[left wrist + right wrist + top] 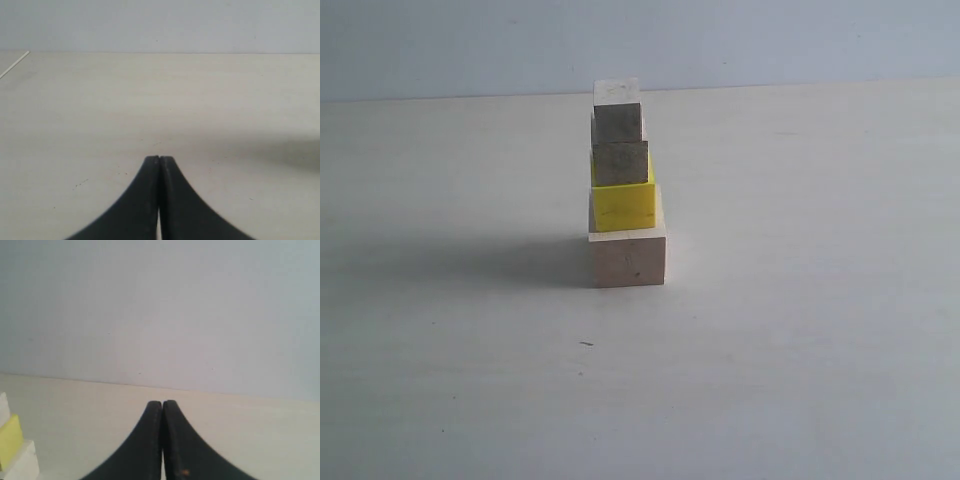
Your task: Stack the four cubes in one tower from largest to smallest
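The tower (625, 190) stands alone on the table (800, 330), and nothing is touching it. It is well apart from both grippers. The left gripper (159, 159) has only bare table in front of its tips. The right gripper (162, 403) has the tower (12, 450) off to one side, not in front of it and not between its fingers.

Both grippers have their fingers pressed together with nothing in them. I think they are far from the tower so they cannot bump it.

The big pale cube (629, 257) is at the bottom. The yellow cube (623, 205) sits on top of it. Next comes a small brown cube (620, 163), and the top brown cube (618, 120) sits on that one. I think the big one is at the bottom because a wide base helps keep the tower from tipping.

The tower gets thinner as it goes up, like steps. Each cube sits a tiny bit off from the one under it, but the tower looks straight. All four cubes are in place, so the job looks done.
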Robot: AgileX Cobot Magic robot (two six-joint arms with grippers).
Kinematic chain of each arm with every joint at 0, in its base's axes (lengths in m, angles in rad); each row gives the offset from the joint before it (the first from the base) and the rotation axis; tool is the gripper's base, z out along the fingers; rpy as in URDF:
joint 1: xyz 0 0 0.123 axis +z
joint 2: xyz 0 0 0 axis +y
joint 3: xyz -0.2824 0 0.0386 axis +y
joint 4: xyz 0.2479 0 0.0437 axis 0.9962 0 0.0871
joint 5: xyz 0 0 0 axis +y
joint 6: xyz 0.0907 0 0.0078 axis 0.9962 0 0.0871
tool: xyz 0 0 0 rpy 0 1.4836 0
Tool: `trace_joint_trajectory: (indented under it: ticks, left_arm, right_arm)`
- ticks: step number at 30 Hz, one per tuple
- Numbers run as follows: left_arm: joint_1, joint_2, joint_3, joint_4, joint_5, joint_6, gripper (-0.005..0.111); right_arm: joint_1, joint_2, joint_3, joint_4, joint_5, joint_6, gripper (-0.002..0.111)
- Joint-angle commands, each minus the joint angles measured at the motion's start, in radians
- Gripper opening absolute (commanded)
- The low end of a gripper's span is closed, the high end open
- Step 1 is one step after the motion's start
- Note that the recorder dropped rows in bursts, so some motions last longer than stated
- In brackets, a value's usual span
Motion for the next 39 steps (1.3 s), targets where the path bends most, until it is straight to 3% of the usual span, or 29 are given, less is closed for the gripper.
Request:
trace_joint_trajectory:
  ticks: [1,11,18,28,39]
  left_arm:
    - [-0.006,-0.005,0.003,-0.014,-0.010,0.001,0.000]
    - [-0.006,-0.005,0.003,-0.014,-0.010,0.001,0.000]
    - [-0.006,-0.005,0.003,-0.014,-0.010,0.001,0.000]
    - [-0.006,-0.005,0.003,-0.014,-0.010,0.001,0.000]
    - [-0.006,-0.005,0.003,-0.014,-0.010,0.001,0.000]
  right_arm:
    - [0.000,-0.128,0.214,-0.014,-0.156,0.073,0.000]
    - [0.002,-0.176,0.404,-0.015,-0.156,0.062,0.000]
    - [0.002,-0.272,0.404,-0.149,-0.038,0.065,0.000]
    - [0.002,-0.278,0.404,-0.205,-0.006,0.201,0.000]
    - [0.002,-0.278,0.404,-0.296,0.010,0.219,0.000]
